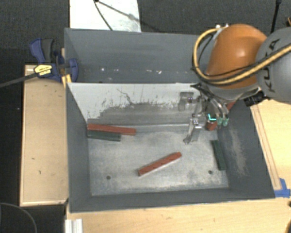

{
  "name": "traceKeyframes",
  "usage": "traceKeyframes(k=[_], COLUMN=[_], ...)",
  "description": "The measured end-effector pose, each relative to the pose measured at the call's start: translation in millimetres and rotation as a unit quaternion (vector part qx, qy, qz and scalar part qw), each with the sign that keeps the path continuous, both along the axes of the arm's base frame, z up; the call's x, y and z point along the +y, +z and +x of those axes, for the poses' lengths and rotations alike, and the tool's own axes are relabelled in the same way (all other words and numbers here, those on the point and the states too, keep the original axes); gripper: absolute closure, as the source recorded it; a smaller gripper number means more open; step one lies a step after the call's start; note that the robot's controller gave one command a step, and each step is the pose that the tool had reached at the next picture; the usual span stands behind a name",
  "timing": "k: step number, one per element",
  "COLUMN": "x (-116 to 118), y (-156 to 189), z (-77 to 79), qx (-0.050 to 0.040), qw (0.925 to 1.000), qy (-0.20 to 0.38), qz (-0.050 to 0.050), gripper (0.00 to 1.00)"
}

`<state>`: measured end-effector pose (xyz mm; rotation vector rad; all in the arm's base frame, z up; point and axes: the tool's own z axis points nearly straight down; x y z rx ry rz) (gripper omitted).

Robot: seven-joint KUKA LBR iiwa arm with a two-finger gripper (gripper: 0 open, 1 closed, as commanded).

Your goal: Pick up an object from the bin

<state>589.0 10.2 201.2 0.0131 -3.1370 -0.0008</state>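
My gripper [196, 122] hangs over the right part of the bin floor, close to the back wall. A flat red bar [159, 163] lies slanted on the floor below and left of it, apart from it. A short dark green bar [218, 155] lies along the right wall, just below and right of the gripper. I see nothing held in the gripper.
At the left of the bin a second red bar [111, 129] lies level, with another dark green bar [104, 136] right against its front side. The arm with its orange cover and yellow cables overhangs the bin's right back corner.
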Motion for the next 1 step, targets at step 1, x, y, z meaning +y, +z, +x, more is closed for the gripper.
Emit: traceKeyframes(k=[1], x=[47.0], y=[-133.8], z=[-63.7], qx=[0.0004], qw=[0.9856], qy=[0.169], qz=[0.001], gripper=[0.0])
